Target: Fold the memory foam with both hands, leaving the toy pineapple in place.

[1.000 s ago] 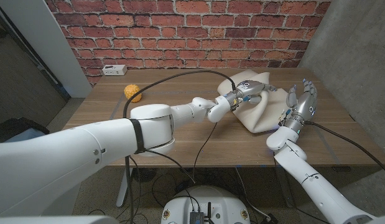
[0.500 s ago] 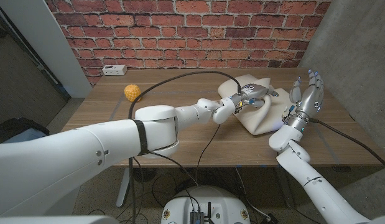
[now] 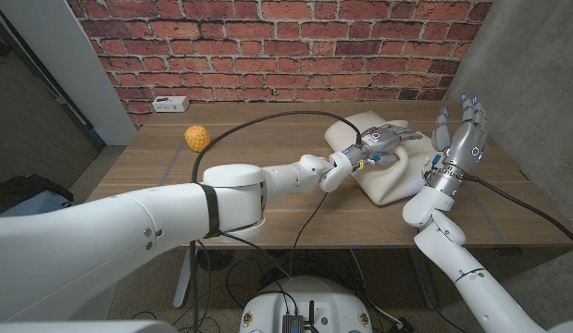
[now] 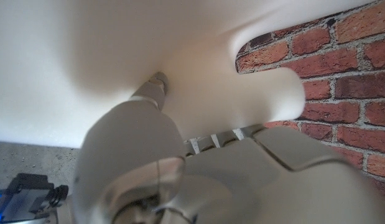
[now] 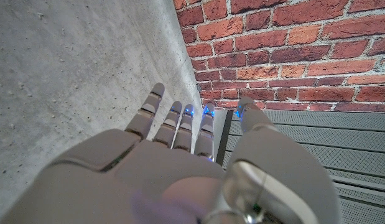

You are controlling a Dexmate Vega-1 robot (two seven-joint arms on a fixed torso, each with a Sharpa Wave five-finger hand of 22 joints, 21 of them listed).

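Foam [image 3: 383, 166] under left hand [image 3: 386, 141] (not gripped).

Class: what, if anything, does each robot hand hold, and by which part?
The left hand is open at the memory foam's folded-over upper layer, gripping nothing. The right hand is raised, fingers spread, holding nothing.

even, soft indoor light with faint shadows on the worktop [image 3: 267, 199]; head view sharp, left wrist view blurred and washed out by close foam [image 4: 117, 56].
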